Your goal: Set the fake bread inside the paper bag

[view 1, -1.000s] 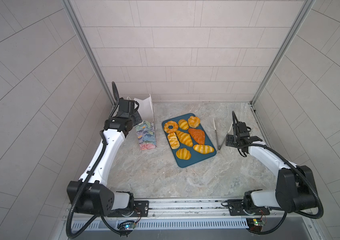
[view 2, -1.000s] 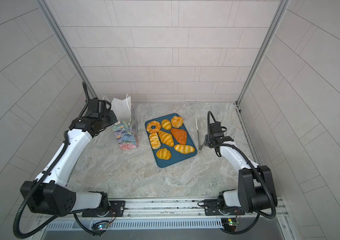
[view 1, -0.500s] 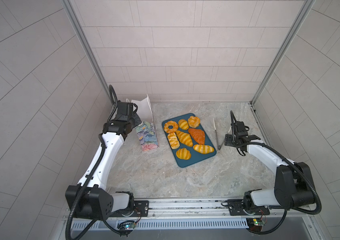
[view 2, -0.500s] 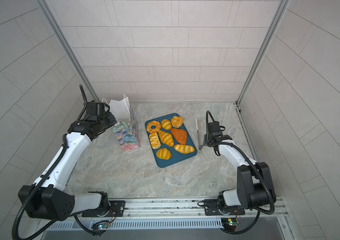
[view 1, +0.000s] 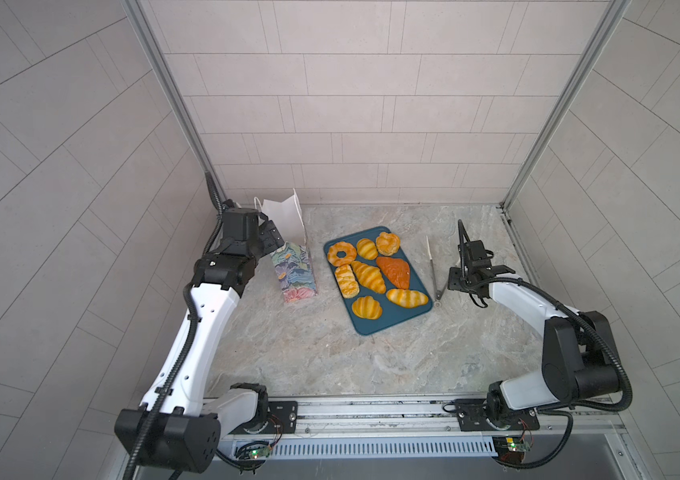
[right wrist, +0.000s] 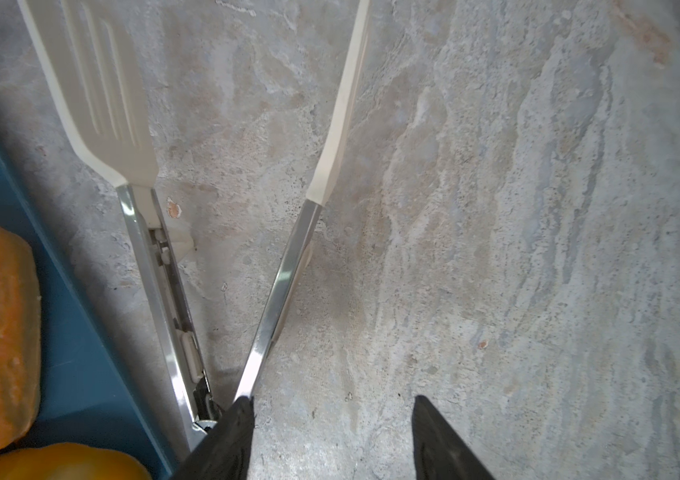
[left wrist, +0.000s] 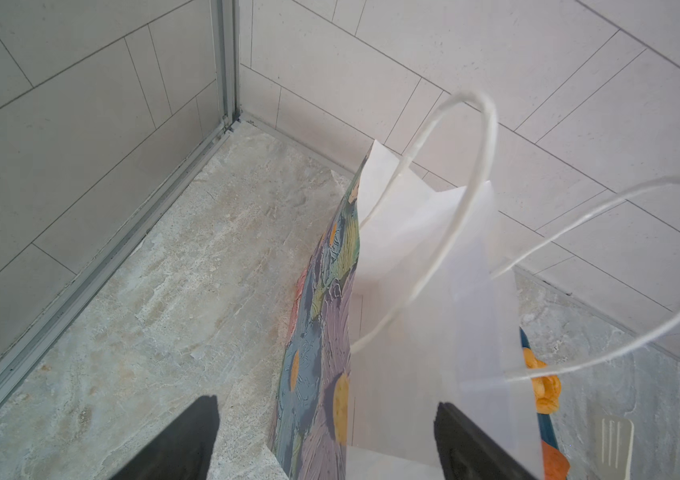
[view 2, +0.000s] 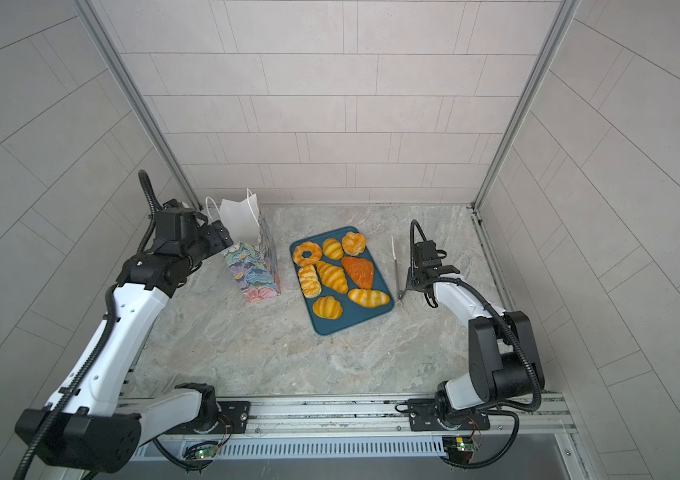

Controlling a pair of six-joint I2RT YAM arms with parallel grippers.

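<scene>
Left gripper (left wrist: 325, 402): jaws spread wide, either side of the top edge of the paper bag (view 1: 294, 270), pinching nothing.
Right gripper (right wrist: 333, 398): jaws apart and empty, held above the tabletop near the hinge end of the tongs (right wrist: 101, 91).
Likely reason, left: set at the rim to catch one wall and keep the mouth open and steady.
Likely reason, right: brought low to the tabletop (view 1: 330, 361) at the handle end, apparently to take up the tongs as the lifting tool.
Tongs: flat on the tabletop between the tray (view 1: 375, 322) and the right gripper, arms splayed, white slotted heads pointing away from the gripper.
Paper bag: upright just beside the tray on the left, mouth open, plain white inside, pastel floral outside, thin cord handles standing up.
Fake bread (view 1: 368, 276): all eight pieces on the teal tray, none in the bag; glossy golden-yellow croissants, striped rolls, a ring and a round bun, one darker orange-brown.
Progress, judged: none bagged yet.
</scene>
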